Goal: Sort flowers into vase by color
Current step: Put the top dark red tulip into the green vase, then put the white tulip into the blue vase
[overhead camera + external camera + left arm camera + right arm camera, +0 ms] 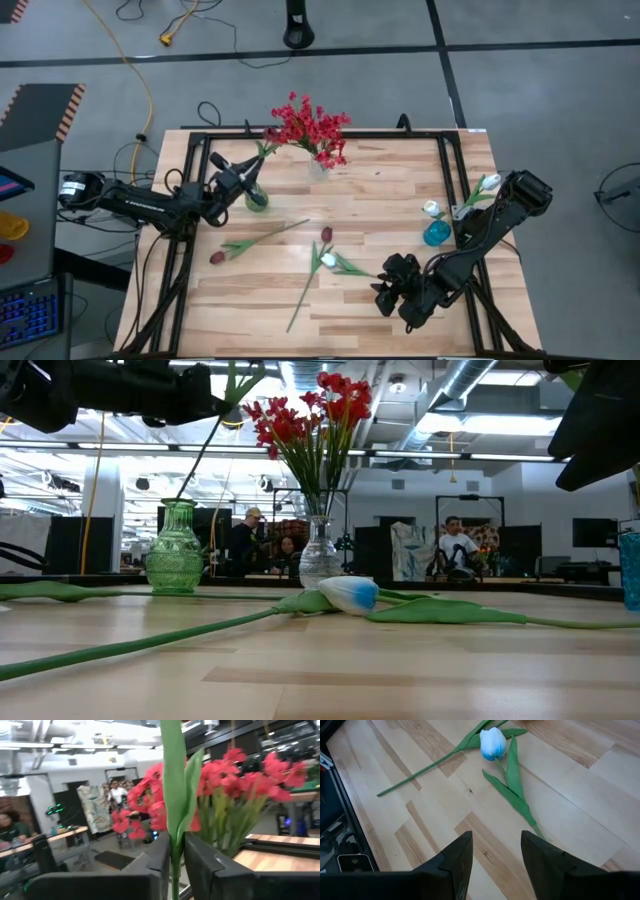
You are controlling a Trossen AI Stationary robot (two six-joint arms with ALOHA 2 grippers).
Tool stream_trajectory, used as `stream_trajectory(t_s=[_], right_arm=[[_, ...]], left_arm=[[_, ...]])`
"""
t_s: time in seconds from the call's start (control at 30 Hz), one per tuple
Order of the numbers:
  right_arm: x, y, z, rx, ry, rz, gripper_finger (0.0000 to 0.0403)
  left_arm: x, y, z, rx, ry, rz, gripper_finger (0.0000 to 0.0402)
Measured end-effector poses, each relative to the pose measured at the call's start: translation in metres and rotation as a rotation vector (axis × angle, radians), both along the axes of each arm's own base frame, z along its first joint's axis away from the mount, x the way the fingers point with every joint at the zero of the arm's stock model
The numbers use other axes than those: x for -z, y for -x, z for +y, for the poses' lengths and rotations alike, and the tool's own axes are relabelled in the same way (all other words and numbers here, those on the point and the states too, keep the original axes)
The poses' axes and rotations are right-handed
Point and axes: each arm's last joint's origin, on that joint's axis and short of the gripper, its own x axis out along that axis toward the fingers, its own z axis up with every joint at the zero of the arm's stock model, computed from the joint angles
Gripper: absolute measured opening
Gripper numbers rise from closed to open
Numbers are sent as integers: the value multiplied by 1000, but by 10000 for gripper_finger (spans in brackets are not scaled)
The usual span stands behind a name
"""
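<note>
Three vases are standing on the table: a clear vase (318,168) holding one bunch of red sprays (310,125), a green vase (256,199) left of it and a blue vase (436,234) right of it, carrying two white tulips (431,208). Nearer than the clear vase, two maroon tulips (218,257) and one loose white tulip (328,260) are lying flat. One leafy stem (175,795) is rising over the green vase.

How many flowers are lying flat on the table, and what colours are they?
Maroon tulips: 2
White tulip: 1
Total: 3
</note>
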Motion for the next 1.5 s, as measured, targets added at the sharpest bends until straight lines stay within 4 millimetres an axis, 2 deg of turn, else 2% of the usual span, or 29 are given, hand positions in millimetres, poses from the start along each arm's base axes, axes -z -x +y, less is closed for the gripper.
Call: stream_trajectory(t_s=[0.3,0.67,0.97,1.27,1.5], right_arm=[[0,0,0,0,0,0,195],[0,0,0,-53,48,11,195],[5,-8,-5,-126,146,43,195],[26,-25,0,-211,232,48,195],[53,-35,-2,-196,280,123,195]], left_arm=[[1,1,-6,-56,23,15,131],[2,5,-26,-138,50,81,196],[4,11,-46,-179,70,150,206],[4,13,-60,-97,62,153,206],[4,14,-63,-76,58,155,206]])
